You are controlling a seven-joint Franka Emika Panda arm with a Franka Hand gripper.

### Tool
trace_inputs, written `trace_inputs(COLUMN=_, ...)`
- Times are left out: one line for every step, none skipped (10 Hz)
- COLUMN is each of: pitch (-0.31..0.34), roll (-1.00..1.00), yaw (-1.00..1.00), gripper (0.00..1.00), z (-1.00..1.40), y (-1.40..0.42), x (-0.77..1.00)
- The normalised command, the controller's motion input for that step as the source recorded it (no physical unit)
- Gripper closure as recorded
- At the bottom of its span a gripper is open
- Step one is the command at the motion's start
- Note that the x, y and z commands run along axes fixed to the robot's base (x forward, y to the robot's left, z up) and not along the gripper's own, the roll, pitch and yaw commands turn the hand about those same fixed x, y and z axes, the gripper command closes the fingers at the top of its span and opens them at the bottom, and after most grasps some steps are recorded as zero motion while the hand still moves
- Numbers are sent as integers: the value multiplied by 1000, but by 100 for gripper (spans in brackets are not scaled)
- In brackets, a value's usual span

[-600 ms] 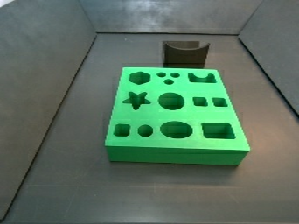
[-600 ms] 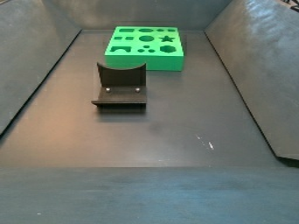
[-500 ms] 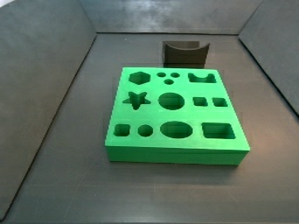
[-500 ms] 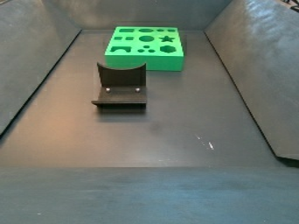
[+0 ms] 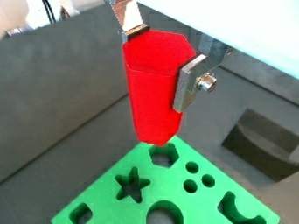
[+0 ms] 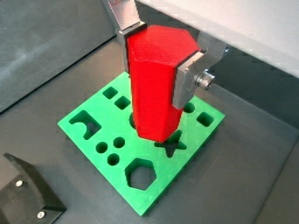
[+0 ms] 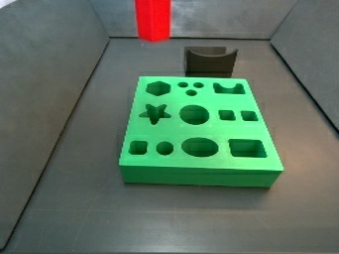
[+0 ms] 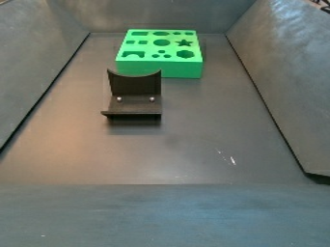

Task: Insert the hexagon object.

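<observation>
Because the hexagon object (image 5: pixel 152 87) must go down endwise into a matching hole, the hand (image 5: pixel 160 54) clamps it near its upper end and carries it upright, high above the green board (image 7: pixel 199 132); in a side view its lower end shows at the top, clear of the board. The peg is smooth, bright red and flat-sided. The board is matte green with star, round, square and hexagonal recesses. The dark fixture (image 8: pixel 131 96) stands on the grey bench (image 8: pixel 168 145).
</observation>
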Motion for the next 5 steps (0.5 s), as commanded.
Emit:
trace_inputs(pitch=0, roll=-87, yaw=-111, gripper=100, z=-694, y=66, x=166)
trace_inputs(pitch=-81, roll=-144, yaw=-131, gripper=100, z=-666, y=86, x=17)
trace_inputs(pitch=-123, roll=-61, yaw=-109, gripper=100, z=-731, y=189, x=0)
trace_inputs(pitch=-160, roll=46, yaw=-66, gripper=100, z=-737, y=243, x=-169)
trace_inputs(pitch=-140, roll=74, yaw=-86, gripper=100, z=-706, y=217, x=-191)
